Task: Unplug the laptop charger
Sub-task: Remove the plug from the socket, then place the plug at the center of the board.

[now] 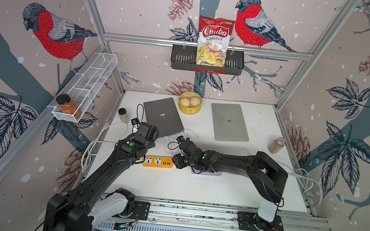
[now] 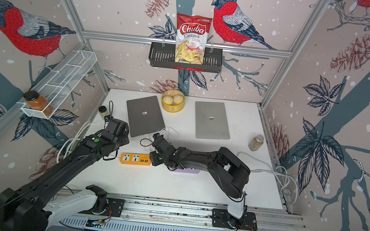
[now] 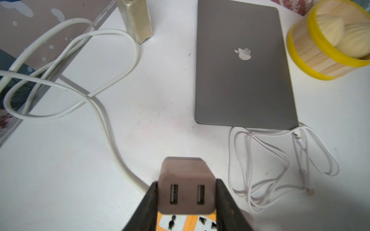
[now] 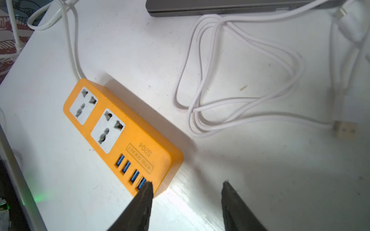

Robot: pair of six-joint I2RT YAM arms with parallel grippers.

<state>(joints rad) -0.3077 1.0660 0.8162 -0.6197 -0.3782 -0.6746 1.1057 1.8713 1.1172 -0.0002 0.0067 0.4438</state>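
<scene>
In the left wrist view my left gripper (image 3: 186, 182) is shut on the laptop charger (image 3: 186, 198), a dull pink block with two USB ports facing the camera. It hangs just above the orange power strip (image 3: 192, 222). Both sockets of the power strip (image 4: 120, 136) show empty in the right wrist view. My right gripper (image 4: 187, 182) is open at the strip's USB end, one fingertip (image 4: 147, 190) over the last port. A thin white cable (image 4: 240, 104) lies coiled beside the dark grey laptop (image 1: 162, 116), its USB plug (image 4: 345, 129) loose on the table.
A silver laptop (image 1: 229, 122) lies at the back right, with a yellow steamer basket (image 1: 189, 102) between the two laptops. Jars stand at the left (image 1: 123, 115) and at the right (image 1: 276, 145). A purple strip (image 1: 206, 172) sits under my right arm. The orange strip's thick white cord (image 3: 112, 130) loops left.
</scene>
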